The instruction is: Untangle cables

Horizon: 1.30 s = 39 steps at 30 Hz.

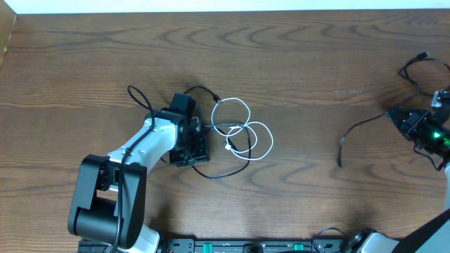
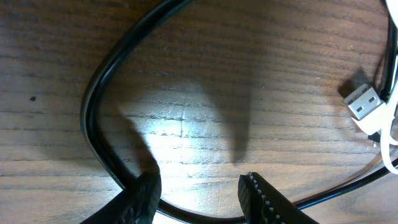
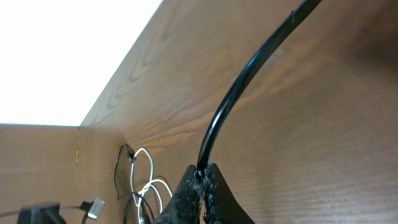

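A white cable [image 1: 261, 130] lies in loose loops at the table's middle, crossed by a thin black cable [image 1: 219, 173]. My left gripper [image 1: 191, 140] is just left of the loops, low over the table. In the left wrist view its jaws [image 2: 199, 186] are open and straddle a curved black cable [image 2: 87, 112]. The white cable's USB plug [image 2: 364, 102] lies to the right. My right gripper [image 1: 399, 118] at the far right is shut on another black cable [image 1: 358, 130], whose free end trails left. The right wrist view shows the jaws [image 3: 204, 171] pinching that cable [image 3: 249, 74].
The rest of the black cable in my right gripper loops near the right edge behind the right arm. The table's far edge [image 1: 225, 10] runs along the top. The left arm's base [image 1: 173, 245] stands at the front left. The white loops also show far off in the right wrist view [image 3: 146, 171].
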Available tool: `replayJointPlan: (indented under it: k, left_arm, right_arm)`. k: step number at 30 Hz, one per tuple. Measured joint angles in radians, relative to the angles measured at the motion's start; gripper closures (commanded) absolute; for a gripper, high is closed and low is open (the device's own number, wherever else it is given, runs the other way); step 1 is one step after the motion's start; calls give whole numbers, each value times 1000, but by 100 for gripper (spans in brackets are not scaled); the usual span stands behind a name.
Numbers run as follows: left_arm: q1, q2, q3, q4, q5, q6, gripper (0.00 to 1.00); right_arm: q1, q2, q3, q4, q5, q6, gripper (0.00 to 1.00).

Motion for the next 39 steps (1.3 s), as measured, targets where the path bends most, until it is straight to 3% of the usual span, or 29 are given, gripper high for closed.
replayJointPlan:
  k: [12, 21, 29, 35, 39]
  left_arm:
    - [0, 0, 0, 0, 0, 0, 54]
    - [0, 0, 0, 9, 0, 0, 54]
    - [0, 0, 0, 21, 0, 0, 54]
    - [0, 0, 0, 27, 0, 0, 54]
    - [0, 0, 0, 27, 0, 0, 54]
  right_arm:
    - [43, -83, 56, -34, 102, -60, 99]
    - [235, -90, 255, -179, 526, -188, 99]
    - [447, -92, 331, -160, 982, -489, 99]
    - [558, -78, 331, -109, 1107, -801, 99]
    - [568, -34, 331, -30, 1139, -906, 99]
